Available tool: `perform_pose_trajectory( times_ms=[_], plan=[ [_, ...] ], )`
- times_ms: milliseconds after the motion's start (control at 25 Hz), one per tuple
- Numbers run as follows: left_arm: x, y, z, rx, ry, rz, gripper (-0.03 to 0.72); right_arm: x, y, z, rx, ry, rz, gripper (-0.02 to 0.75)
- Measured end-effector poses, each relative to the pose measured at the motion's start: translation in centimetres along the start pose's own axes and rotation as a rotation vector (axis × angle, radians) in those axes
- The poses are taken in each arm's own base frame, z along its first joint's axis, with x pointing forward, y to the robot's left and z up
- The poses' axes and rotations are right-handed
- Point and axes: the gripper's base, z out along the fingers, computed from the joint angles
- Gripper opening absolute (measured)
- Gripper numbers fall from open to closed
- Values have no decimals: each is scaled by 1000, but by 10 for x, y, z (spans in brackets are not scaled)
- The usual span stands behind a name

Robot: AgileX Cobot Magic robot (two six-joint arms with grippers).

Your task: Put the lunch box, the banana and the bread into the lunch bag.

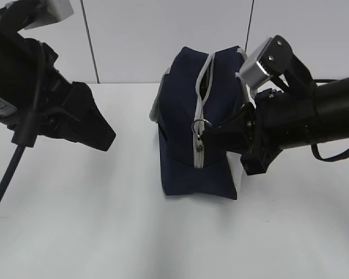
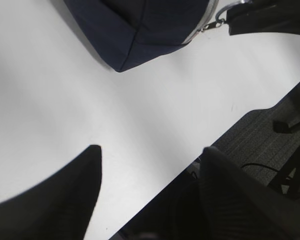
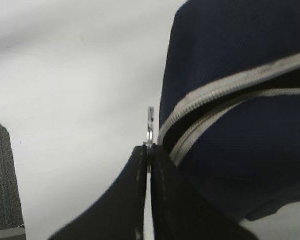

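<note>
Presently the lunch bag [image 1: 192,122] stands mid-tabletop [image 1: 104,232] with its zipper partly open, the right tool [image 3: 149,159] clenched on the ring pull [image 1: 201,124], the left tool [image 2: 150,165] released and idle; next, apparently, drawing the zipper along.

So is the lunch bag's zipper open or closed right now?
Partly open. The zipper gapes dark along the lunch bag above the ring pull, which the right claw pinches; below it looks closed.
</note>
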Motion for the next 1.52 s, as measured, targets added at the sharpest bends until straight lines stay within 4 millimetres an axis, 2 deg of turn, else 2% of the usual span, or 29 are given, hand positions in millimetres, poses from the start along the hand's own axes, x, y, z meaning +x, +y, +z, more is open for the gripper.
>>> perform_pose_trajectory(
  times_ms=[480,1120,1280,1520],
  plan=[
    [0,0,0,0,0,0,435,-35,-10,-10,49,-76,-77,0],
    [0,0,0,-1,-4,7,435,-68,-20,-20,113,-147,-149,0],
    [-2,0,0,1,-21,70,435,-72,-21,-22,118,-155,-140,0],
    [-16,-7,2,69,-168,247,435,-67,-20,-21,101,-95,-140,0]
  ],
)
